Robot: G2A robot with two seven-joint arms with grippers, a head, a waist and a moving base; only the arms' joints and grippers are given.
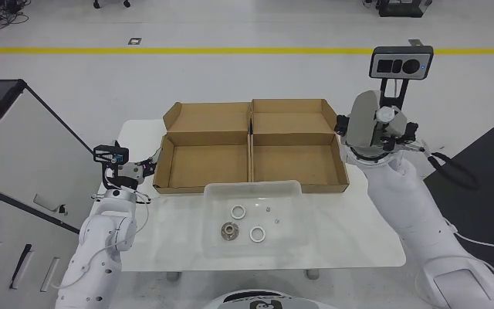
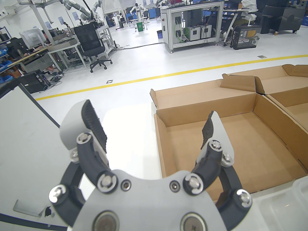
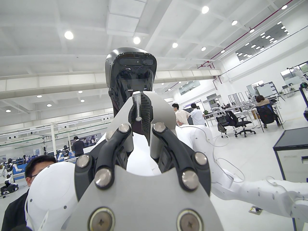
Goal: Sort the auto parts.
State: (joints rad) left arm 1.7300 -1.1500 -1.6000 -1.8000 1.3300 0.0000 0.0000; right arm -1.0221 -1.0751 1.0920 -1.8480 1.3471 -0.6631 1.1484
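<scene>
A clear plastic tray (image 1: 289,188) at the table's front middle holds two white rings (image 1: 238,210) (image 1: 257,234), a metal hub (image 1: 228,229) and a few tiny bits (image 1: 267,207). My left gripper (image 2: 151,126) stands open and empty just left of the left cardboard box (image 2: 252,111), low over the table; the top view shows it (image 1: 149,164) by that box's left wall. My right gripper (image 3: 140,100) is raised at the table's right side, tilted upward, shut on a threaded metal bolt (image 3: 137,106).
Two open cardboard boxes (image 1: 202,166) (image 1: 297,162) sit side by side behind the tray, flaps up at the back. The white table (image 1: 363,224) has bare room to the right and left of the tray. A grey panel (image 1: 31,147) leans left of the table.
</scene>
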